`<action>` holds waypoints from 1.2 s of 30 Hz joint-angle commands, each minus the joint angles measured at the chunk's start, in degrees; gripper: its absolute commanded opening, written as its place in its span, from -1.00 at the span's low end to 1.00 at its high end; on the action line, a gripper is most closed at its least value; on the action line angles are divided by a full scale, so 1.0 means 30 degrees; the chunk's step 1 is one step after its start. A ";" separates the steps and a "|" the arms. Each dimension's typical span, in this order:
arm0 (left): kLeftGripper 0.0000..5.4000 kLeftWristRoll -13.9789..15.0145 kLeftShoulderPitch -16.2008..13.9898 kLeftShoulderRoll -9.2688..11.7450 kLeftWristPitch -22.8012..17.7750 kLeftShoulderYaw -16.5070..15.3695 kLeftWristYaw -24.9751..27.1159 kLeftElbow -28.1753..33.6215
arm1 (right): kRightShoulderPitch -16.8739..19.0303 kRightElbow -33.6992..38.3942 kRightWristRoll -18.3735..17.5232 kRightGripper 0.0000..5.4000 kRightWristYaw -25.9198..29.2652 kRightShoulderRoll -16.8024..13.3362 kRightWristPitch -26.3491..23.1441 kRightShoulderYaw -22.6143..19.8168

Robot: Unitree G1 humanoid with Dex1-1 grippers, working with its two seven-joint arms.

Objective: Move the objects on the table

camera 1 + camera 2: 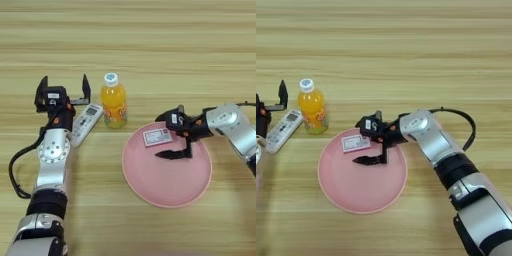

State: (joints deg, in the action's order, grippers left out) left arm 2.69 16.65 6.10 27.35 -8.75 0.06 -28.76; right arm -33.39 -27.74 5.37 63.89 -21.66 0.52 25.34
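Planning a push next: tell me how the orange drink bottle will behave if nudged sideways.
The bottle stands upright, tall and narrow, so a high nudge would probably tip it. Once down, its round body would likely roll. It looks nearly full, so probably heavy for its size.

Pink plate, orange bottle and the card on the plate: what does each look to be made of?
The pink plate looks like matte plastic or melamine: even colour, thin pale rim, no glaze shine; ceramic isn't ruled out. The orange bottle looks like clear plastic, since the drink shows through below its white cap. The card looks like thin paper or cardstock, lying flat with red print.
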 commanded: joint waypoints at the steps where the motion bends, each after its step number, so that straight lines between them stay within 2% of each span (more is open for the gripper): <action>1: 1.00 -0.0074 0.0012 -0.0010 0.0032 0.0017 -0.0092 0.0037 | 0.0047 -0.0190 0.0699 0.99 0.0751 -0.0554 -0.0947 0.0590; 13: 1.00 -0.0105 0.0016 -0.0028 0.0014 0.0040 -0.0116 0.0065 | 0.0412 0.0594 0.0687 0.99 0.2037 -0.1292 -0.2227 0.1125; 22: 1.00 -0.0080 0.0115 -0.0021 -0.0053 0.0026 -0.0114 0.0016 | 0.1151 0.3159 0.0079 0.99 0.3623 -0.2357 -0.3383 0.1293; 30: 1.00 -0.0140 0.0213 -0.0061 0.0016 0.0049 -0.0174 -0.0193 | 0.1103 0.4130 -0.0061 0.99 0.2689 -0.2136 -0.3688 0.0710; 36: 1.00 -0.0254 0.0259 -0.0096 0.0024 0.0121 -0.0264 -0.0239 | 0.0813 0.4626 -0.0312 0.99 0.1750 -0.1920 -0.2636 0.0135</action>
State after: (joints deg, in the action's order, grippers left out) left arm 2.57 16.69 5.88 27.34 -8.68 -0.38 -28.91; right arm -30.39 -15.21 4.81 70.31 -27.89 -9.06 26.82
